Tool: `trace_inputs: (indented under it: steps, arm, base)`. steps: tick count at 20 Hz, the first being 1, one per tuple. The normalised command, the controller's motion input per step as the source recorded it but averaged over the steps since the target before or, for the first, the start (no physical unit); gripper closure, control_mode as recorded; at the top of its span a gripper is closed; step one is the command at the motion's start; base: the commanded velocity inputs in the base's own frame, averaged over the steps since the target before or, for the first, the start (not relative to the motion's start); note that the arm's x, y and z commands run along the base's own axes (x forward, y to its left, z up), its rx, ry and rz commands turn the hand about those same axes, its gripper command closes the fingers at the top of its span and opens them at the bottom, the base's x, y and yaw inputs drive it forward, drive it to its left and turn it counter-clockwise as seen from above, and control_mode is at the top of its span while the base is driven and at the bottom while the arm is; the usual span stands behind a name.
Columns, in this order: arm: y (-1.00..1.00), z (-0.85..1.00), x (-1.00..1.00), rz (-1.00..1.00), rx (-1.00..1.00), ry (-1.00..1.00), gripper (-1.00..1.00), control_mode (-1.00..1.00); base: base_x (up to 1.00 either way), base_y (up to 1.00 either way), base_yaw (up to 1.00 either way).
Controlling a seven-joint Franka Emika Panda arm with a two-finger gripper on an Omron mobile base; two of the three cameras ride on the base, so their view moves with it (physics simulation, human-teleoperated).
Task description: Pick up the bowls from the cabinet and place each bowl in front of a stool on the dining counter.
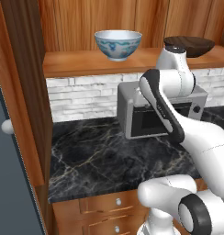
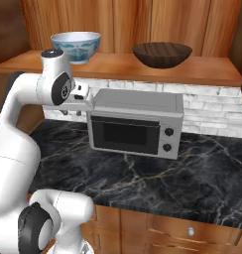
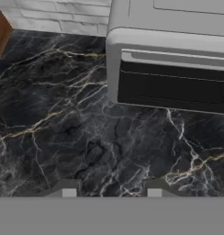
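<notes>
While both bowls sit on the shelf (image 2: 202, 72), white one (image 1: 118, 44) left of brown one (image 2: 162, 53), my gripper (image 3: 111, 189) hangs empty, fingers apart, over the surface (image 3: 63, 119) by the microwave (image 2: 135, 121).

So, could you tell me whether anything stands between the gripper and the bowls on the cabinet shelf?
Nothing visible blocks it. The gripper hangs empty below the shelf, left of the microwave; the white bowl sits just above it, the brown bowl further right.

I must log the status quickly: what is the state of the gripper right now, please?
Gripper: open and holding nothing, above the black marble worktop, in front of the grey microwave.
</notes>
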Motion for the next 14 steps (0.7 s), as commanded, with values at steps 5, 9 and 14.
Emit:
trace_inputs:
  steps: [5, 9, 14]
  arm:
    - [-0.44, 0.05, -0.18, -0.13, 0.01, 0.01, -1.00, -1.00]
    - [-0.96, 0.13, -0.53, -0.40, 0.10, 0.00, -1.00, -1.00]
    - [-0.89, 0.31, -0.65, -0.42, 0.20, -0.03, -1.00, -1.00]
  base:
    - [0.00, 0.00, 0.00]
    - [0.00, 0.00, 0.00]
    - [0.00, 0.00, 0.00]
